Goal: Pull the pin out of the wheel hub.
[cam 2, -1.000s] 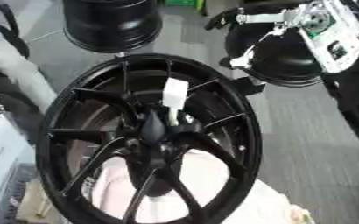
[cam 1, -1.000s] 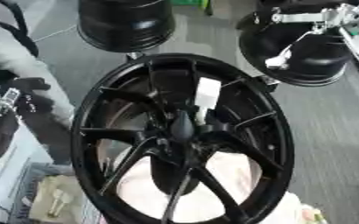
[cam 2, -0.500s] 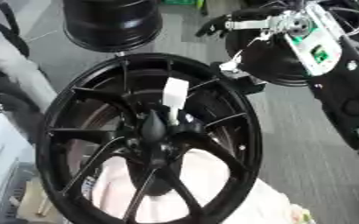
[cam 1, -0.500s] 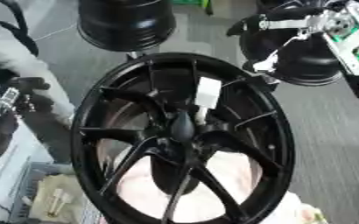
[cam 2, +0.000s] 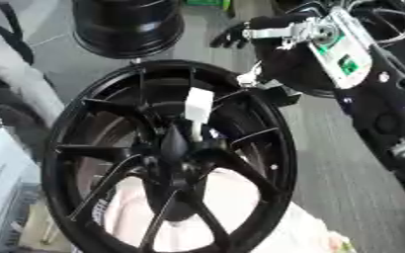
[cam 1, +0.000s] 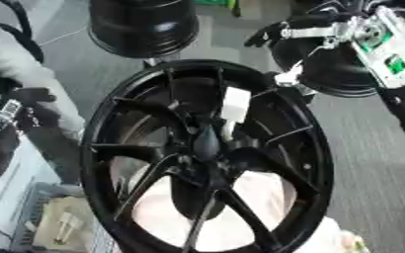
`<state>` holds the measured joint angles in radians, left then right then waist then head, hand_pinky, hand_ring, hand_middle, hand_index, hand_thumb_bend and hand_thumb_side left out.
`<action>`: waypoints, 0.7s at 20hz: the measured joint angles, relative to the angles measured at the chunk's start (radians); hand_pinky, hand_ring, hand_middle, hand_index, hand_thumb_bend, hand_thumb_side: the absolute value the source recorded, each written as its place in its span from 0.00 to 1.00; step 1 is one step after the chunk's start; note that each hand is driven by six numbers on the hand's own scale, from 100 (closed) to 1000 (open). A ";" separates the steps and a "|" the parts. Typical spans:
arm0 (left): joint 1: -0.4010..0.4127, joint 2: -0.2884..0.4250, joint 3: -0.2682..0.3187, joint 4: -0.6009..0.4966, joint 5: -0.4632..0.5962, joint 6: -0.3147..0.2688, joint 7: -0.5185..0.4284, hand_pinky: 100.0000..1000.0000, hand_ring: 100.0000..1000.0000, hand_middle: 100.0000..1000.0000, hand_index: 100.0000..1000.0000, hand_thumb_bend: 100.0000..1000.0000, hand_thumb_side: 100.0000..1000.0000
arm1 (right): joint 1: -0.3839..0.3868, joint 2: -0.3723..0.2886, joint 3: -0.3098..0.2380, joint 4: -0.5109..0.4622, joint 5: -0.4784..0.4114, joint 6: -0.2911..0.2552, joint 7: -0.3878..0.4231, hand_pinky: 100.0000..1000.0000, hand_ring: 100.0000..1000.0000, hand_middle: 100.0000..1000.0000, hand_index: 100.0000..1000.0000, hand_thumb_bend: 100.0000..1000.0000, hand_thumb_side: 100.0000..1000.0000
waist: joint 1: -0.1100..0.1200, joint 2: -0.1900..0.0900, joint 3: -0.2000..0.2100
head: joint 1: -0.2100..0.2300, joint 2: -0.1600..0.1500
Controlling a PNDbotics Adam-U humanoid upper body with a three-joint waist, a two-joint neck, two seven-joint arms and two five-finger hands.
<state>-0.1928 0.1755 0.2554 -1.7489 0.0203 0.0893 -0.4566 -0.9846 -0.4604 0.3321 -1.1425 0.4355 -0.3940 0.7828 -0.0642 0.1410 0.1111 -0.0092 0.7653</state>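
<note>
The black wheel [cam 1: 208, 158] lies flat, face up, in the middle of the view, its spokes meeting at a dark pointed hub [cam 1: 207, 143]. Just above the hub, at about one o'clock from it, a small white block stands on a pale stem; the stem running down from it into the centre is probably the pin, though it is too blurred to be sure.

The right hand [cam 2: 240, 35] comes in from the upper right, hovering above the rim at roughly one o'clock, well apart from the block. Its dark fingers [cam 2: 227, 38] look slightly curled and hold nothing, but I cannot tell their set for certain. The left hand is at the far left edge, away from the wheel.

To do this well, the hand should come down to the left, pinch the pin close to the hub instead of the block, then draw straight out along the pin's own line, keeping clear of the neighbouring spokes.
</note>
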 measured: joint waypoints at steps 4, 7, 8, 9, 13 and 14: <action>0.000 0.000 0.000 0.000 -0.002 0.000 -0.001 0.63 0.59 0.67 0.76 0.00 0.74 | 0.004 0.010 0.011 -0.014 -0.016 0.007 0.007 0.87 0.92 0.90 1.00 0.12 0.43 | 0.000 0.000 0.001 | -0.003 0.000; 0.000 0.000 0.000 0.000 -0.003 0.001 -0.002 0.63 0.59 0.67 0.76 0.00 0.74 | 0.009 0.019 0.019 -0.020 -0.027 0.013 0.013 0.86 0.91 0.89 1.00 0.11 0.44 | 0.000 0.000 0.001 | -0.003 0.000; 0.000 0.000 -0.001 0.000 -0.003 0.001 -0.002 0.63 0.59 0.67 0.76 0.00 0.74 | 0.010 0.023 0.021 -0.021 -0.031 0.014 0.014 0.86 0.91 0.89 1.00 0.11 0.45 | 0.000 0.000 0.001 | -0.004 0.000; 0.000 0.000 -0.001 0.000 -0.003 0.001 -0.003 0.63 0.59 0.67 0.76 0.00 0.74 | 0.011 0.026 0.025 -0.023 -0.035 0.016 0.016 0.86 0.91 0.89 1.00 0.11 0.45 | 0.000 0.000 0.001 | -0.004 0.000; 0.000 0.000 -0.003 0.001 -0.003 0.001 -0.003 0.63 0.59 0.67 0.76 0.00 0.74 | 0.018 0.034 0.038 -0.036 -0.052 0.023 0.023 0.86 0.91 0.89 1.00 0.10 0.46 | 0.000 0.000 0.002 | -0.005 0.000; 0.000 0.000 -0.004 0.001 -0.003 0.001 -0.003 0.63 0.59 0.67 0.76 0.00 0.74 | 0.018 0.035 0.041 -0.042 -0.056 0.025 0.025 0.86 0.91 0.89 1.00 0.10 0.46 | 0.000 0.000 0.002 | -0.005 0.000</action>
<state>-0.1928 0.1755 0.2518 -1.7483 0.0168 0.0905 -0.4596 -0.9665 -0.4259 0.3736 -1.1844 0.3797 -0.3693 0.8075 -0.0641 0.1410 0.1132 -0.0143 0.7653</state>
